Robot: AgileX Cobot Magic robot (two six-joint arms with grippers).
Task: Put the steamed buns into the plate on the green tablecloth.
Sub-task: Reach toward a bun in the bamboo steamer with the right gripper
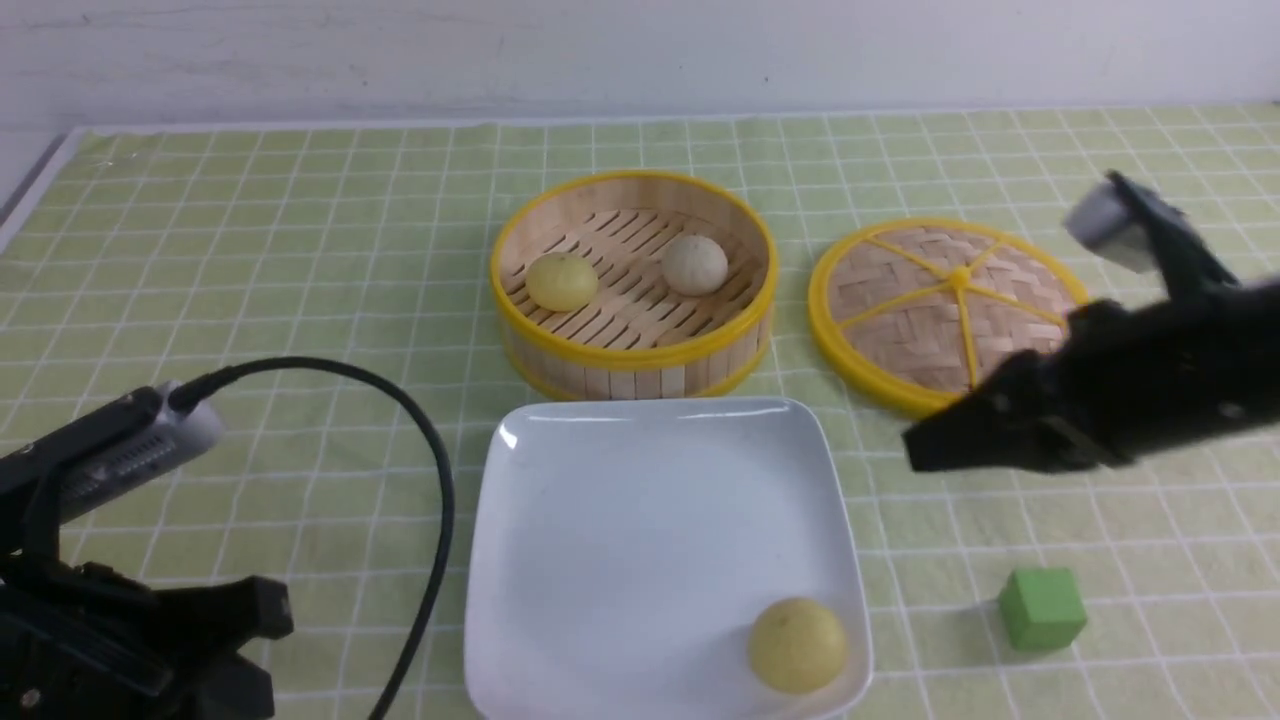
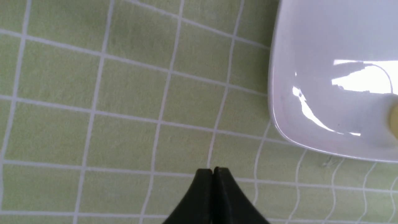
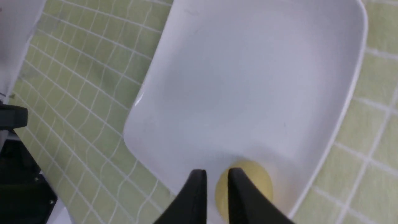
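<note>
The white square plate lies on the green tablecloth near me. One pale yellow bun sits in its near right corner. Another yellow bun and the off-white bun lie in the bamboo steamer. My right gripper hovers by the plate's right edge, empty. In the right wrist view its jaws stand slightly apart above the plate and that bun. My left gripper is shut and empty over the cloth, left of the plate.
The woven steamer lid lies right of the steamer, partly behind my right arm. A green cube stands on the cloth right of the plate. A black cable arcs from my left arm beside the plate's left edge.
</note>
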